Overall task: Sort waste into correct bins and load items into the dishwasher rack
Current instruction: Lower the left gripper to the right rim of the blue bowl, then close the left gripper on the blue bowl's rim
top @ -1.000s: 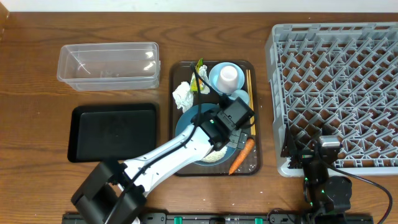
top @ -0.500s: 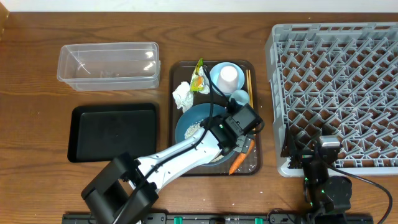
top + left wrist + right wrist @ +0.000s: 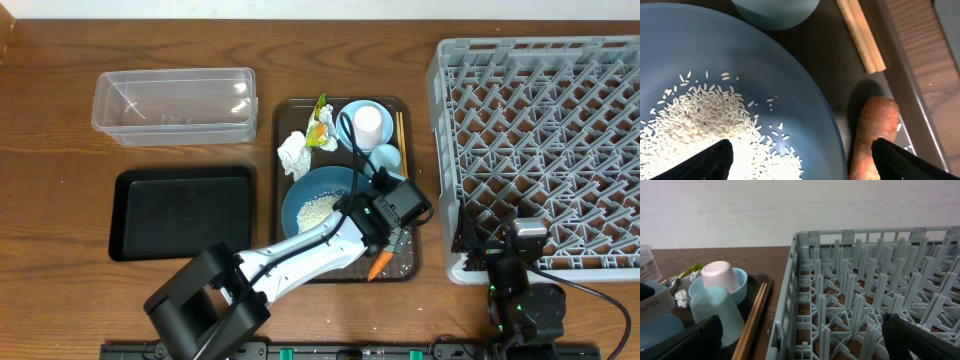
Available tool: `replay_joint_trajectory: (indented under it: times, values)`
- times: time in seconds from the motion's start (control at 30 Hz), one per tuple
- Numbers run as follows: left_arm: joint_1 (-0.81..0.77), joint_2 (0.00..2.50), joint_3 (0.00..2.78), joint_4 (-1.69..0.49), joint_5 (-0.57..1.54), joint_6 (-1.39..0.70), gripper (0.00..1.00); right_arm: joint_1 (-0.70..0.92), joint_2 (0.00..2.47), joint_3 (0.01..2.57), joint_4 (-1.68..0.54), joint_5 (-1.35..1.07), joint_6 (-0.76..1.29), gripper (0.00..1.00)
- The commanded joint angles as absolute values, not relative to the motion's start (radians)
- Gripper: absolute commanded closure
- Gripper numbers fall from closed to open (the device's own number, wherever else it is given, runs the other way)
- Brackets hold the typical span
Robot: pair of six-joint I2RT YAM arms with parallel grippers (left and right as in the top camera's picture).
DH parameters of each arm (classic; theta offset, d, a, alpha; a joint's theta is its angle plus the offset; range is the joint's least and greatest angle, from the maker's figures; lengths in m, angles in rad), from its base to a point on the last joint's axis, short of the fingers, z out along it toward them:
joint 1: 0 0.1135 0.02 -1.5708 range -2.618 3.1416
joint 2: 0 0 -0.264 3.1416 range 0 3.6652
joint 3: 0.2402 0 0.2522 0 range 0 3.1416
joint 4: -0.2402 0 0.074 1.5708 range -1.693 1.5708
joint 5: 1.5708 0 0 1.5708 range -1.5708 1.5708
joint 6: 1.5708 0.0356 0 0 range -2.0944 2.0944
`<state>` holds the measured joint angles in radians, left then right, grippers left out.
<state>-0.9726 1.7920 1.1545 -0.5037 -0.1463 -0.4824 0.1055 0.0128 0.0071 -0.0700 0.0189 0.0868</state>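
Note:
My left gripper (image 3: 393,228) (image 3: 805,162) is open and low over the brown tray. One finger is above the white rice (image 3: 705,120) in the large dark-blue bowl (image 3: 318,205) (image 3: 790,75), the other beside the orange carrot (image 3: 380,265) (image 3: 875,135). A white cup (image 3: 369,122) (image 3: 720,275) stands upside down in the small light-blue bowl (image 3: 350,130) (image 3: 740,287), with the pale-blue cup (image 3: 385,157) (image 3: 715,312), chopsticks (image 3: 401,130) (image 3: 752,317), tissue (image 3: 293,153) and wrapper (image 3: 320,125) nearby. My right gripper (image 3: 497,245) (image 3: 800,345) is open and empty at the rack's (image 3: 545,130) (image 3: 865,295) front-left corner.
The black tray (image 3: 180,212) and clear tub (image 3: 175,105) lie left of the brown serving tray (image 3: 412,262). Both look empty. The rack stands close to the serving tray's right edge.
My left gripper has moved right and toward the front, from over the dark-blue bowl to its right rim next to the carrot. The right arm has not moved.

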Motion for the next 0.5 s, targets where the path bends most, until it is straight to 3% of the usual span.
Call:
replay_joint_trajectory:
  times: [0.0, 0.3, 0.47]
  values:
    - [-0.972, 1.805, 1.173, -0.502, -0.215, -0.517, 0.09, 0.131, 0.013, 0.006, -0.074, 0.019, 0.073, 0.01]
    - [-0.972, 1.805, 1.173, -0.495, -0.222, -0.551, 0.22, 0.130, 0.013, 0.006, -0.074, 0.019, 0.073, 0.01]
    - [-0.972, 1.805, 1.172, -0.500, -0.221, -0.604, 0.24, 0.131, 0.013, 0.006, -0.074, 0.019, 0.073, 0.01]
